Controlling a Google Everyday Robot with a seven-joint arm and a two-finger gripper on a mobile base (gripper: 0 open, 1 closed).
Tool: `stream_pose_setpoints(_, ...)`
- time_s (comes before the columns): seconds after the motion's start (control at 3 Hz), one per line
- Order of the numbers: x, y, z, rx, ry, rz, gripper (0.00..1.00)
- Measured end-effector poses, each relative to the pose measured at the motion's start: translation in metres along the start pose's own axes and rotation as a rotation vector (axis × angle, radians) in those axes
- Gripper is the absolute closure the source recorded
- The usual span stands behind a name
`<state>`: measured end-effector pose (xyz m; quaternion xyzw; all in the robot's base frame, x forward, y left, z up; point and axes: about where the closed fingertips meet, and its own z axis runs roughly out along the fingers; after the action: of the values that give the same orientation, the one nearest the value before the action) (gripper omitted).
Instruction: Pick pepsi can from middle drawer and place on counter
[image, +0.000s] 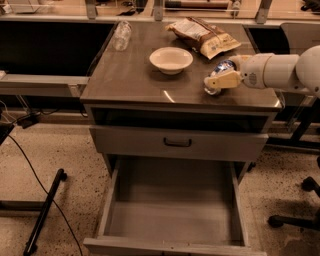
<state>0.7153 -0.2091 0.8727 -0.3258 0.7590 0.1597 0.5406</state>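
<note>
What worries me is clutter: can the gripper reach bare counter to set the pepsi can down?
Probably yes. The gripper, opening around the pepsi can, is over bare counter near its front edge; the bowl and chip bag lie apart, beside and behind it.

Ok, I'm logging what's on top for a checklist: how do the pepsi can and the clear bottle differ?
The pepsi can is blue and opaque; the clear bottle is see-through. The can sits in the opening gripper at the right edge of the counter; the bottle lies free at its back left. Both are drink containers, neither standing upright.
</note>
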Motion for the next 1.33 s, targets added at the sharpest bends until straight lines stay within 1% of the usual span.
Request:
stream_pose_setpoints(0.67, 0.0000, 0.0000, 0.0001, 0.000, 0.000, 0.000, 0.13)
stream_pose_setpoints(1.0, 0.0000, 0.0001, 0.0001, 0.000, 0.000, 0.000, 0.00)
stream_pose_setpoints(1.33, 0.0000, 0.0001, 0.0000, 0.000, 0.000, 0.000, 0.00)
